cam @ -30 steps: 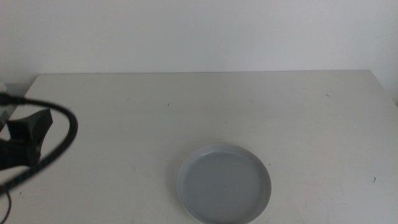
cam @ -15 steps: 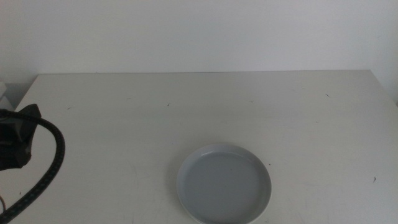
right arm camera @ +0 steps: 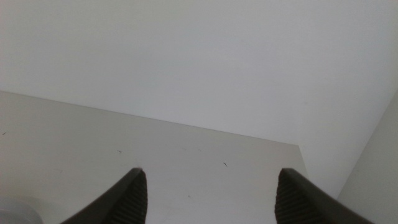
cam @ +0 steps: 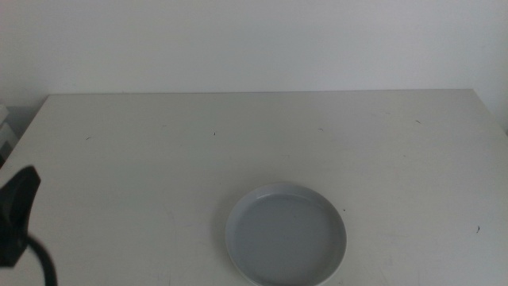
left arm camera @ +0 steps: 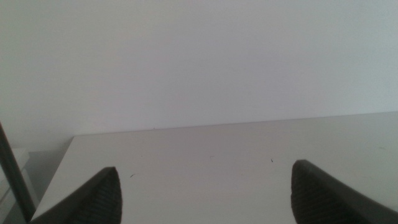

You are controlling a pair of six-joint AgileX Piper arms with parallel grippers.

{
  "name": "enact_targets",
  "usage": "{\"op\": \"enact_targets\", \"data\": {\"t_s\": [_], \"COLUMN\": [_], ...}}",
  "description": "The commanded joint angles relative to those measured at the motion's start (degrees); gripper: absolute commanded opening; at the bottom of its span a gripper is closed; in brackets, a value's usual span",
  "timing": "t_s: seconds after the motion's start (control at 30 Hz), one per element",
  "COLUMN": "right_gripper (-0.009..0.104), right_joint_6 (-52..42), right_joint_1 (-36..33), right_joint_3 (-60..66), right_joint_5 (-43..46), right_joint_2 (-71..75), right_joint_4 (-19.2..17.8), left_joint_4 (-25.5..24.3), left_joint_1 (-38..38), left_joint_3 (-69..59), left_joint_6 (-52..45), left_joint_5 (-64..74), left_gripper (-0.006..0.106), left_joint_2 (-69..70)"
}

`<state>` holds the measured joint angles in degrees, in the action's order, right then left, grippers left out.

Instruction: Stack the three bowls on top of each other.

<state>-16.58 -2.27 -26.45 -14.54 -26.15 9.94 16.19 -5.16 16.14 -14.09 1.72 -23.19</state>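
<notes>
- Dark, my left pincer (left arm camera: 202, 190) sits off the table's (cam: 159, 159) nine o'clock edge, jaws spread, grasping nothing.
- Grey-blue bowl (cam: 286, 235) rests at six o'clock; whether others lie beneath, I can't tell.
- My right pincer (right arm camera: 208, 196) hangs released, empty.

From my station the pale grey-blue shallow round bowl (cam: 286, 235) has its near rim sliced off by the bottom edge of the middle view, and only a blurred sliver of something pale pokes into the corner of the right wrist view, too little for me to say whether it is that bowl. The dark left arm (cam: 17, 213) is cut by the middle view's left edge, so I see only a black block and a bit of cable. Both wrist views show me just the tips of the open dark jaws, the left gripper (left arm camera: 205, 190) and right gripper (right arm camera: 208, 196) otherwise out of frame
</notes>
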Motion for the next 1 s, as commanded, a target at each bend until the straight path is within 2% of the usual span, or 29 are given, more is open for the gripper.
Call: {"op": "enact_targets", "data": {"t_s": [0.0,0.23,0.4,0.97], "right_gripper": [0.052,0.052,0.052,0.052], "right_joint_6": [-0.7,-0.7,-0.7,-0.7], "right_joint_1": [0.4,0.4,0.4,0.5], "right_joint_3": [1.0,16.0,23.2,24.5], "right_joint_5": [4.2,4.3,3.7,3.8], "right_joint_2": [3.4,18.6,24.5,28.3], "right_joint_4": [-0.3,0.4,-0.1,-0.5], "left_joint_4": [0.7,0.7,0.8,1.0], "left_joint_1": [0.1,0.1,0.1,0.2], "left_joint_3": [-1.3,-11.0,-15.4,-17.6], "left_joint_6": [0.2,0.2,0.2,0.2], "left_joint_5": [-4.0,-4.0,-4.1,-2.0], "left_gripper": [0.105,0.105,0.105,0.105], "left_joint_2": [3.9,17.9,22.0,24.7]}}
